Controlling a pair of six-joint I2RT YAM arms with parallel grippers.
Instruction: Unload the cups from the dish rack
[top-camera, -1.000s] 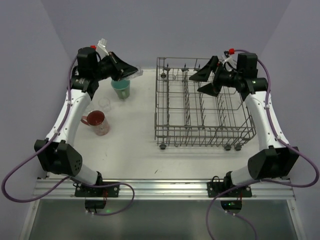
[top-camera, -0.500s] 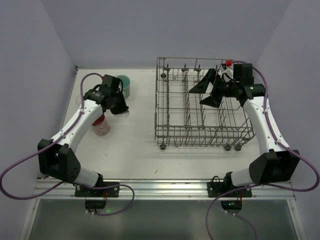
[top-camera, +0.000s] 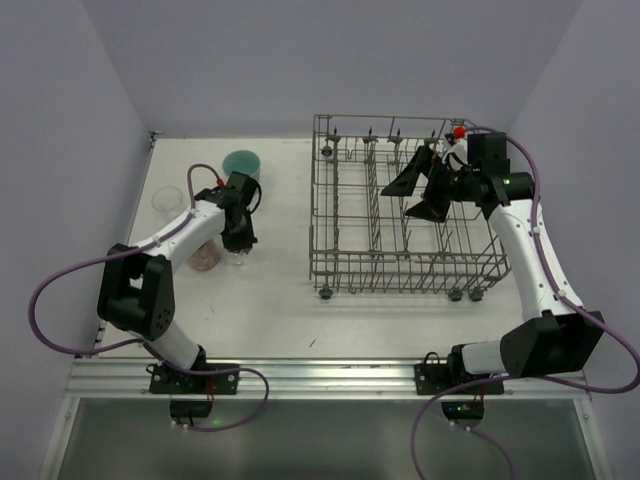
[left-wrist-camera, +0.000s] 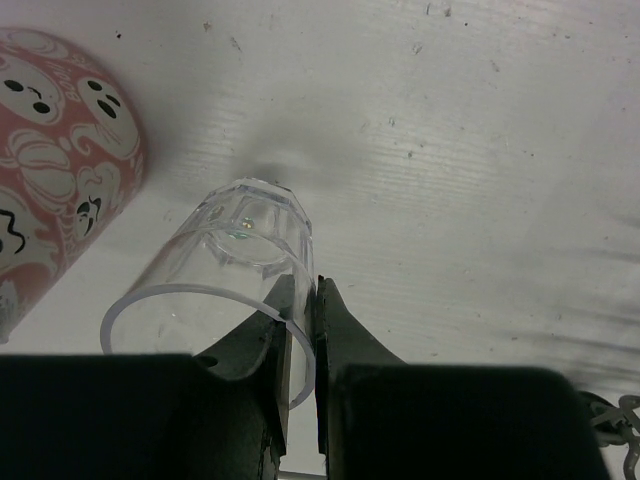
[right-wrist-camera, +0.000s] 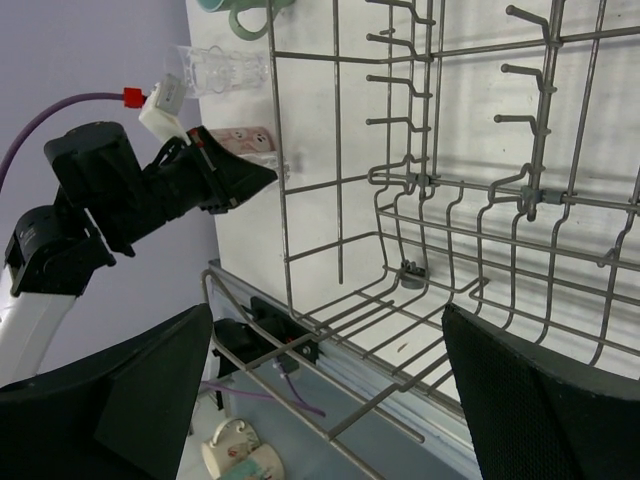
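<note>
counter (top-camera: 280, 290) carries everything | rack (top-camera: 400, 215) at right, right hand (top-camera: 396, 200) spread wide above it | mug (top-camera: 242, 163) upright at back, left of rack | pink cup (left-wrist-camera: 60, 150) cut off by frame, half hidden under left arm | left hand (left-wrist-camera: 305, 300) pinches tumbler (left-wrist-camera: 235, 270) wall, just beside pink cup | second tumbler (top-camera: 168, 200) faint, far left

In the left wrist view the pink-red ghost-patterned cup (left-wrist-camera: 60, 150) ran off the left edge, and the jaws of the left gripper (left-wrist-camera: 300, 300) covered the near rim of the glass tumbler (left-wrist-camera: 225, 260). The right wrist view's top edge cropped most of the mint-green mug (right-wrist-camera: 245, 10).
</note>
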